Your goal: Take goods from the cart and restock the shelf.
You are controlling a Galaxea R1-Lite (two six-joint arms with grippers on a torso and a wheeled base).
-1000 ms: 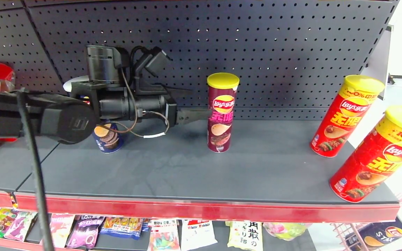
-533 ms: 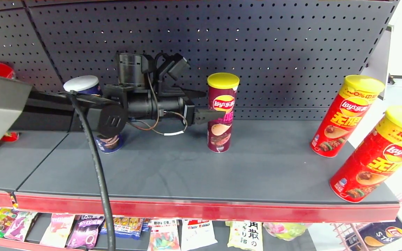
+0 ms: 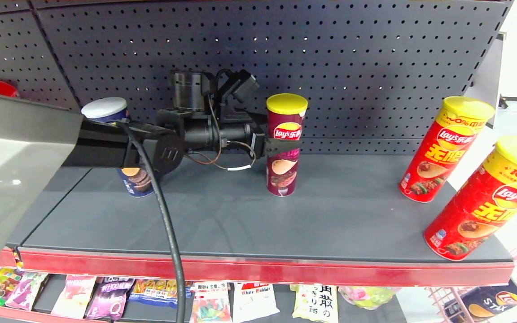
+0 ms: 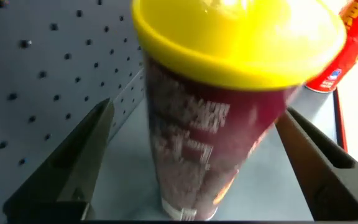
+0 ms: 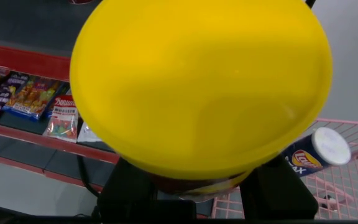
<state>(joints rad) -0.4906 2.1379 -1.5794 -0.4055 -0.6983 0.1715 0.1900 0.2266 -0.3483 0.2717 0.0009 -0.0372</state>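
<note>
blue chip can w/ white lid [image 3: 106, 110]: on grey shelf [image 3: 240, 224], well left of maroon cardboard chip can w/ yellow lid [image 3: 282, 172] | L tool [image 3: 285, 145]: wide, fingers either side of maroon can, apart from it | maroon can: upright, near pegboard | rear red can w/ yellow lid [image 3: 442, 152] & front red can [image 3: 483, 202]: well right of maroon can | R tool [image 5: 201, 196]: holding yellow-lidded can [image 5: 201, 87]

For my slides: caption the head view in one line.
Left gripper, open, brackets an upright maroon chip can on the grey shelf.
</note>
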